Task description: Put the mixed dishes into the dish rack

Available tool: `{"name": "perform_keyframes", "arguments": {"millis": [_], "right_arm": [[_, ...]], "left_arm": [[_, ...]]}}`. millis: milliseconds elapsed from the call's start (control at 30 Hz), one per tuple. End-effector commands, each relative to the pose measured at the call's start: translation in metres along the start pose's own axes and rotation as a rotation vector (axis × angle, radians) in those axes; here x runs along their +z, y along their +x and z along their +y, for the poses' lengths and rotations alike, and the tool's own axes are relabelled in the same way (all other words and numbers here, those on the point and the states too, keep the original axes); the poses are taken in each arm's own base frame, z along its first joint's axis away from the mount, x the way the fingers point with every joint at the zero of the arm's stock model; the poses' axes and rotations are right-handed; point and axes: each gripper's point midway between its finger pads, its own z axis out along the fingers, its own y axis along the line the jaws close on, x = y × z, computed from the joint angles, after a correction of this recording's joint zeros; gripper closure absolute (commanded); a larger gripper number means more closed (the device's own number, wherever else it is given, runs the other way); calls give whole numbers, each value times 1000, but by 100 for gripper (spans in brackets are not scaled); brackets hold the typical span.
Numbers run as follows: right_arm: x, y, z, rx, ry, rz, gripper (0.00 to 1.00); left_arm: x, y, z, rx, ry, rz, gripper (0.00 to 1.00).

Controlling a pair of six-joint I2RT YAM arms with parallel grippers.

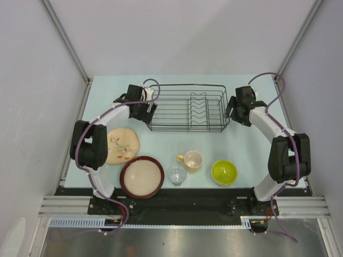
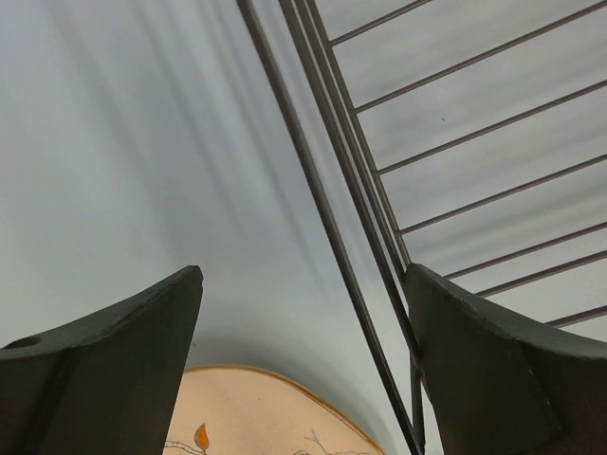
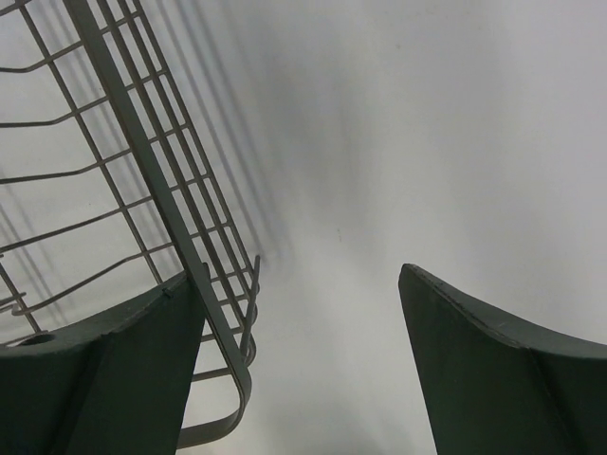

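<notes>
Grey panel walls close in a pale blue-green tabletop (image 1: 252, 152), with both arms bolted at its near edge.

At the far left, the left claw (image 1: 142, 111) hangs just off the left end of the dish rack (image 1: 187, 85), its jaws spread wide and gripping nothing. In the left wrist view, the left claw (image 2: 303, 277) has the rack's end wires (image 2: 370, 180) running between its fingers, close against the right one. The edge of the beige floral-patterned plate (image 2: 256, 417) shows below.

That plate (image 1: 122, 145) lies flat on the tabletop near the left arm's elbow, partly hidden by it. Just to its near right sits the dark-red-rimmed cream dish (image 1: 142, 176), close to the plate's edge; whether they touch I cannot tell.

The black wire rack stands at the far middle of the tabletop, upright loops in its right half. All the dishes rest outside it, nearer the arm bases.

Next come the clear glass (image 1: 176, 174), upright, and just beyond it the pale yellow mug (image 1: 192, 159), mouth up and handle pointing left. Further right stands the lime green bowl (image 1: 224, 171).

The right claw (image 1: 236, 113) waits just beside the rack's right end, jaws also wide apart and empty. In its wrist view, the right claw (image 3: 302, 277) has the rack's rim (image 3: 161, 185) passing by its left finger.
</notes>
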Motion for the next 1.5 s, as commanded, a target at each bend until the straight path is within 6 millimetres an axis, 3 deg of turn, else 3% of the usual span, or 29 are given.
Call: {"name": "perform_keyframes", "arguments": {"millis": [0, 167, 300, 400, 467, 567, 600, 667, 867, 1000, 1100, 1167, 1367, 1467], "right_arm": [[-11, -28, -18, 68, 49, -97, 15], [-21, -32, -3, 34, -4, -124, 13], [-61, -50, 24, -41, -82, -255, 7], [-97, -60, 29, -62, -118, -333, 7], [-109, -54, 29, -66, -133, -321, 8], [-124, -24, 21, -87, -125, -233, 12], [-126, -5, 14, -119, -99, -171, 13], [-138, 23, 19, -168, -99, -130, 17], [-162, 104, -4, -190, -72, 45, 23], [-177, 133, -19, -195, -80, 99, 23], [-190, 148, -28, -172, -89, 131, 25], [-192, 159, -36, -178, -64, 159, 26], [-183, 196, -36, -184, -43, 215, 32], [-170, 210, -51, -205, 43, 228, 35]], "left_arm": [[-14, 34, -1, 21, -4, 98, 7], [-24, 36, 4, 29, -33, 85, 7], [-39, 14, 19, 34, -88, 30, 5], [-50, -11, 29, 12, -105, -9, 0], [-60, -34, 34, 4, -114, -54, 0], [-70, -58, 37, -12, -112, -93, 0], [-79, -73, 38, -16, -110, -126, 0], [-86, -80, 34, -26, -86, -132, 0], [-132, -102, 19, -11, -5, -214, 0], [-152, -87, 3, 42, 38, -194, 0], [-154, -61, -3, 83, 14, -170, 0], [-156, -56, -3, 89, 6, -178, 0], [-159, -47, -6, 77, 14, -174, 0], [-162, -49, -7, 77, 18, -181, 0]]}}
